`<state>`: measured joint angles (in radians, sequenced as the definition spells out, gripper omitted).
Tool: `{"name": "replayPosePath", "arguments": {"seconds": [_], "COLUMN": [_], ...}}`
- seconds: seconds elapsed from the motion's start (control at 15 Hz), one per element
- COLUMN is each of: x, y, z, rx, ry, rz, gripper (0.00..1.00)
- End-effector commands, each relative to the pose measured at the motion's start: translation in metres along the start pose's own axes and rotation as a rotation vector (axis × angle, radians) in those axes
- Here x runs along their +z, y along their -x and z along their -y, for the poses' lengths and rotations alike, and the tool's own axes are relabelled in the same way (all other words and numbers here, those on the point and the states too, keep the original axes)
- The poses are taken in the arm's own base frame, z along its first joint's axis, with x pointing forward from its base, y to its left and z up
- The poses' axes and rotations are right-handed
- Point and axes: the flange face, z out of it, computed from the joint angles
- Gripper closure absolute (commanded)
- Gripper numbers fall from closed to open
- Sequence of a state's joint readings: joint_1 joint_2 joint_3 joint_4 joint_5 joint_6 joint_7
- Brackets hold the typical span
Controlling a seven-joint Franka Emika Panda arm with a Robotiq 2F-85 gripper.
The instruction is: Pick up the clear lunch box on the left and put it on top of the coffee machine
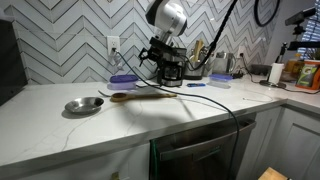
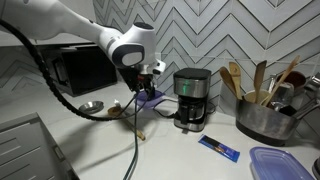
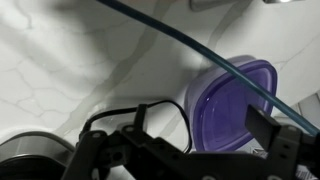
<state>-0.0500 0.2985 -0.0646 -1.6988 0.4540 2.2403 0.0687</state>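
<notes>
The clear lunch box (image 1: 122, 78) with its purple lid lies on the white counter, left of the coffee machine (image 1: 172, 69). It also shows in an exterior view (image 2: 150, 98) beside the black coffee machine (image 2: 190, 98), which has a carafe in front. My gripper (image 1: 158, 52) hangs above the lunch box in one exterior view, and above and to the right of it in the other. In the wrist view the gripper (image 3: 200, 122) is open and empty, with the purple lid (image 3: 232, 100) below, between the fingers and toward the right one. A cable crosses the view.
A wooden spoon (image 1: 140, 95) and a metal bowl (image 1: 83, 104) lie in front of the lunch box. A blue-lidded container (image 2: 282, 163) and a blue packet (image 2: 218, 148) lie to the right of the machine. A pot with utensils (image 2: 265, 118) stands by the wall.
</notes>
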Motion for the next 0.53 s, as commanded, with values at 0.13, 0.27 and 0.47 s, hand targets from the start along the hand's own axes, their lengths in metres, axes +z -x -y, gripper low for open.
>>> {"name": "replayPosePath", "arguments": {"seconds": [0.13, 0.27, 0.47], "x": [0.021, 0.027, 0.025], "y": [-0.008, -0.012, -0.014], "z": [0.007, 0.006, 0.007], "rx": [0.056, 0.062, 0.063], "ry": [-0.001, 0.000, -0.002], "rz": [0.002, 0.004, -0.001], "gripper": [0.00, 0.00, 0.00]}}
